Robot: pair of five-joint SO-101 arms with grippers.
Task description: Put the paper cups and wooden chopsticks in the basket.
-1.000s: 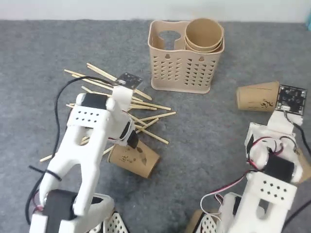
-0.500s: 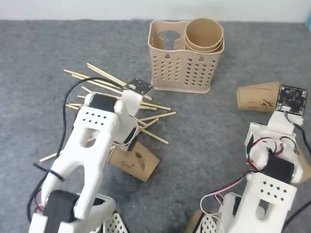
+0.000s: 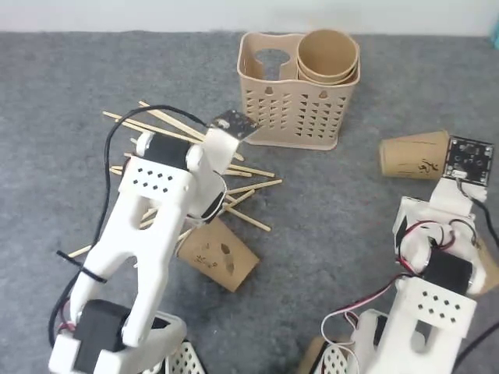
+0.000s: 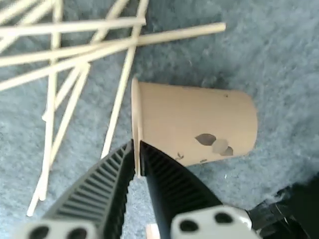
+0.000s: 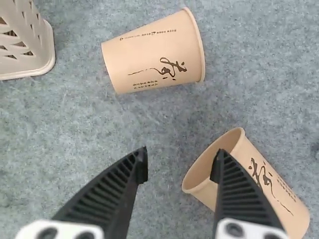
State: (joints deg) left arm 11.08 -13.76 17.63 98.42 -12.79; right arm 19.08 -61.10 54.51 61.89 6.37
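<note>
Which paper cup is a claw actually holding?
The cup beside the chopsticks: the left gripper pinches its rim. The others lie loose or sit in the basket.

Bright, diffuse light from above lies evenly over the grey desk [image 3: 335, 202]. Shadows are soft and pale: a faint one under the left arm [image 3: 148, 226], a thin one hugging the cup [image 4: 194, 124]. The basket [image 3: 292, 117] is lit evenly inside.
</note>
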